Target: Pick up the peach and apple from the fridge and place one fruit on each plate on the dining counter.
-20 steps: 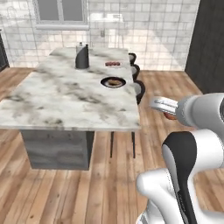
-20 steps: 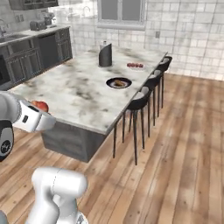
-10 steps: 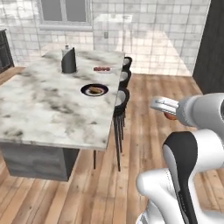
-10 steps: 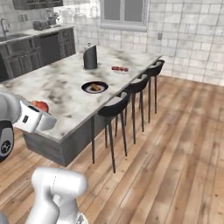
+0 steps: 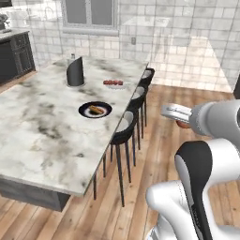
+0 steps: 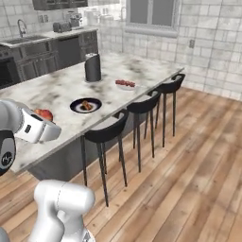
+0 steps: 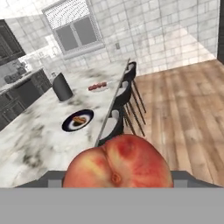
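Note:
My gripper (image 7: pixel 118 177) is shut on the peach (image 7: pixel 118 161), an orange-red fruit with a cleft. From the base views the peach (image 5: pixel 183 124) (image 6: pixel 44 114) sits at the end of the raised arm, near the stool side of the dining counter (image 5: pixel 37 136) (image 6: pixel 56 90). On its marbled top lie a dark plate (image 5: pixel 84 111) (image 6: pixel 74 107) (image 7: pixel 67 125) holding a small orange-brown item and, farther back, a pale plate (image 5: pixel 116 86) (image 6: pixel 124 87) (image 7: pixel 97 89) with small red pieces. The apple and the fridge are out of view.
Black bar stools (image 5: pixel 124 133) (image 6: pixel 106 132) line the counter's near side. A dark cylinder (image 5: pixel 75 72) (image 6: pixel 93 67) stands at the counter's far end. Dark wall cabinets with a sink (image 6: pixel 28 42) run behind. Wood floor (image 6: pixel 189 156) spreads to the right.
The whole scene has shifted as the base drove: the counter and stools now look nearer and sit further left. The gripper still holds the peach at the same height.

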### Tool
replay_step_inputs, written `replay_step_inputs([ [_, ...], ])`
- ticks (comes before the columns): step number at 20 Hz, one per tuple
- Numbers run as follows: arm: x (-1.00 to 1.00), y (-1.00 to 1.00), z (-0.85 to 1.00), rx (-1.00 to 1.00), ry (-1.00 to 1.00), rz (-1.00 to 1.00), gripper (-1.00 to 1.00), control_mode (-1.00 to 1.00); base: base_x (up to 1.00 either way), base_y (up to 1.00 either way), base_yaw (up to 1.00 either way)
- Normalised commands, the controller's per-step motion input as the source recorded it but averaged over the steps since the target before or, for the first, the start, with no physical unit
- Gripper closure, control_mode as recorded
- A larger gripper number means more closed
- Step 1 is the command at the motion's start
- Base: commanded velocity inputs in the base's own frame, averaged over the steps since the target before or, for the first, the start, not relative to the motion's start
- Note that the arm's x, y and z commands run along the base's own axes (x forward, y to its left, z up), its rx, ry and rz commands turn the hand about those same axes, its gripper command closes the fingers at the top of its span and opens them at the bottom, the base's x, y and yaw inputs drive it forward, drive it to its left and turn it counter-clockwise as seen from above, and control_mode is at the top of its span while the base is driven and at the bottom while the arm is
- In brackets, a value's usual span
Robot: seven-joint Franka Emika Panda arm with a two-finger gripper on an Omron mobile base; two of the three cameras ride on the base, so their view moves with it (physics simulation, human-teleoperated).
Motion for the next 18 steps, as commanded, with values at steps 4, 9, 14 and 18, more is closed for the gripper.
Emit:
replay_step_inputs([
  [4,0.0,0.0,0.0,0.0,0.0,0.0,1.0,1.0,0.72,-0.79,0.31],
  [9,0.0,0.0,0.0,0.0,0.0,0.0,1.0,1.0,0.49,-0.84,0.33],
  [14,0.0,0.0,0.0,0.0,0.0,0.0,1.0,1.0,0.42,-0.79,0.37],
  [18,0.0,0.0,0.0,0.0,0.0,0.0,1.0,1.0,0.4,-0.75,0.41],
])
